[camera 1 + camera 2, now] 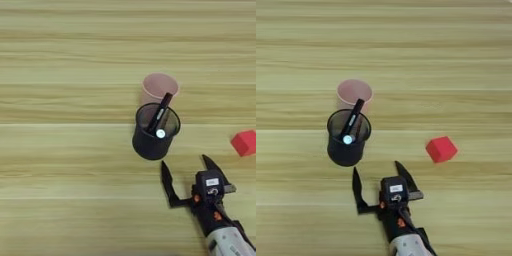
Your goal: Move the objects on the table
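A black mesh pen cup (155,132) (347,138) stands upright mid-table with a black white-tipped marker (159,116) (351,124) leaning inside it. Right behind it, touching or nearly so, stands a pale pink plastic cup (158,87) (354,93). A small red cube (244,142) (441,149) lies on the wood to the right. My right gripper (185,166) (377,171) comes in from the bottom edge and is open, its two black fingers spread wide just in front of the pen cup, holding nothing. Its left fingertip (164,167) sits close below the cup's base.
The light wood-grain table (65,165) fills both views. The silver forearm (231,244) (407,246) enters at the bottom edge.
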`<state>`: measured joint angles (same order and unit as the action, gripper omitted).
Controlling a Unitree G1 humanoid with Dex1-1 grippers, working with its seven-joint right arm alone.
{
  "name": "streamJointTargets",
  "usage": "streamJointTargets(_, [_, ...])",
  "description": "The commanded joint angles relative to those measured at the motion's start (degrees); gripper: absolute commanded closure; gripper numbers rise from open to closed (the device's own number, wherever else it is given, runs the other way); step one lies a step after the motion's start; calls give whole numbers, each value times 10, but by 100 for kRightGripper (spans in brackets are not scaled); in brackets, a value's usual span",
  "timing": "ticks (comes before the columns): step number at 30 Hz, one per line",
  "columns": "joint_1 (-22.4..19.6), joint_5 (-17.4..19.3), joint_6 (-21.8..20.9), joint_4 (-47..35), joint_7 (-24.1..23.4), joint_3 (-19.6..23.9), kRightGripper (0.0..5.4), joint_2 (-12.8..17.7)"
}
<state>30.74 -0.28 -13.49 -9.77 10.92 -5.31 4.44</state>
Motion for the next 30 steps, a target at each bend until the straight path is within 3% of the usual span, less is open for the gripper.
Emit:
streamJointTargets(1, [-1, 6, -5, -16, 12, -11, 3, 8])
streamJointTargets(10, [-8, 10, 3, -7, 33, -34, 3, 13])
streamJointTargets(30, [-80, 26, 51, 34, 32, -20, 3, 15])
